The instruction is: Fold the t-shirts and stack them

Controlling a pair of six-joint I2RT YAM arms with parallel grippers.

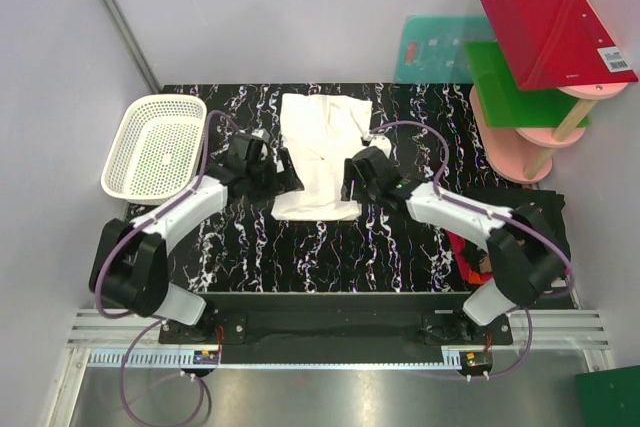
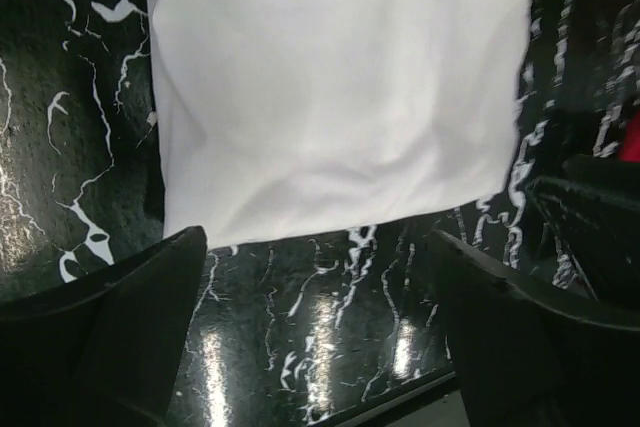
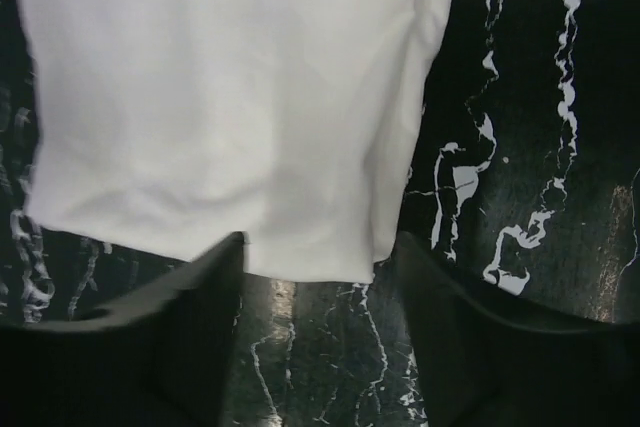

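Left hand [image 2: 318,239], right hand [image 3: 318,243] flank white t-shirt [image 1: 320,147].

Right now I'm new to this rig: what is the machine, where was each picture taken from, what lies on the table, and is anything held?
Two robot arms are bolted at the near edge of a black marbled table. The wide picture looks down from above and behind them; the other two come from a camera on each wrist, with that arm's own dark fingers at the bottom. A white t-shirt lies in the middle, seemingly partly folded; a white mesh basket stands at the left, and a dark and red heap of cloth sits at the right. The left gripper and right gripper both stand open at the shirt's near hem; neither holds anything.
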